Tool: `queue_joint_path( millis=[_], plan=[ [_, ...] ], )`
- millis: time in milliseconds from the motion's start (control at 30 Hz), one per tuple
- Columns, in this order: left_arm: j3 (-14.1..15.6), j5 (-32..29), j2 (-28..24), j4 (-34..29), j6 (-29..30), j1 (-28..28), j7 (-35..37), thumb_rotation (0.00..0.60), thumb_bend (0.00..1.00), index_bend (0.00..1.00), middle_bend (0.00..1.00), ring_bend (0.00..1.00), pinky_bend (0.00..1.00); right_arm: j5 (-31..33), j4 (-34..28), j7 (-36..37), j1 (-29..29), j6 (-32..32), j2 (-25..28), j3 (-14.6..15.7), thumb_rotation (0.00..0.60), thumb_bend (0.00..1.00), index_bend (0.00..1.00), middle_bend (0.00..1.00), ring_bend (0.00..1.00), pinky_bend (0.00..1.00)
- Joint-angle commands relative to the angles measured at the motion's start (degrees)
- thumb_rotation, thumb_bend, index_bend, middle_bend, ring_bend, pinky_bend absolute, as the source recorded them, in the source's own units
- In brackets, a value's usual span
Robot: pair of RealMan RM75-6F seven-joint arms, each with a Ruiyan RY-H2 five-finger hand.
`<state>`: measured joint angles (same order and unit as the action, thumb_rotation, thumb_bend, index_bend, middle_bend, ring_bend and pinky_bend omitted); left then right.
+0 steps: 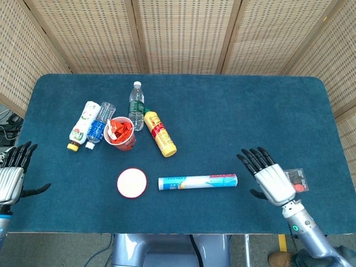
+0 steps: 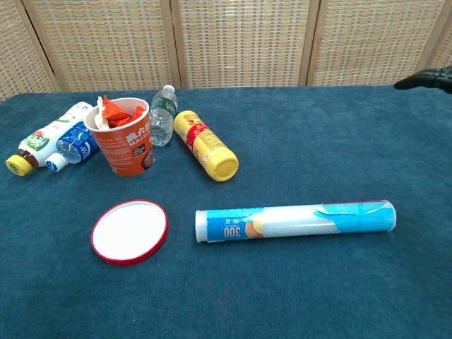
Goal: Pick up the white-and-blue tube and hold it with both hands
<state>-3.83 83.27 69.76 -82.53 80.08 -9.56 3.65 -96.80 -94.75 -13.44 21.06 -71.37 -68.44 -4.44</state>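
The right hand (image 1: 271, 181) is seen in the head view with its fingers spread apart and nothing held in it; it is poised above the blue table (image 1: 233, 122), and only dark fingertips (image 2: 424, 78) are caught at the right edge of the chest view. Just to that hand's left the white-and-blue tube (image 1: 198, 181) is laid flat on its side, its far end close to the thumb yet not touched by it; on the hand's other side, near the table's right edge, a small red-and-black packet (image 1: 296, 179) is found. Further left beyond the tube a round red-rimmed lid (image 1: 132, 183) is placed flat; past it, toward the back of the table, a red cup (image 1: 120, 133) is stood upright with wrappers in it, and a yellow bottle (image 1: 160, 139), a clear water bottle (image 1: 136, 105) and two more bottles (image 1: 89, 124) are laid around it. The left hand (image 1: 12, 179) is held at the table's left edge, well apart from everything, fingers extended and thumb out; nothing is grasped by it.
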Motion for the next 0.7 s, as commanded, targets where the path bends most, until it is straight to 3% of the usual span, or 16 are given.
queue_joint_path(
  millis=[33,400,700],
  plan=[
    [-0.16,-0.30,0.19,-0.19,-0.17,-0.17,-0.61,0.600,0.00,0.00,0.00,0.00,0.00,4.58,-4.77,-10.80,6.90,11.89,-4.47,-1.82,0.600,0.18,0.18,0.27,0.24,0.29],
    [-0.05,-0.03,0.00,-0.89,0.10,-0.18,-1.08,0.600,0.00,0.00,0.00,0.00,0.00,11.94,1.44,-22.07,9.55,15.45,-15.30,-1.96,0.600,0.24,0.23,0.29,0.27,0.29],
    [-0.01,0.12,-0.35,-0.96,-0.33,-0.48,-0.28,0.600,0.00,0.00,0.00,0.00,0.00,17.42,6.09,-25.18,10.55,15.73,-19.16,-2.66,0.600,0.28,0.31,0.33,0.32,0.29]
  ],
)
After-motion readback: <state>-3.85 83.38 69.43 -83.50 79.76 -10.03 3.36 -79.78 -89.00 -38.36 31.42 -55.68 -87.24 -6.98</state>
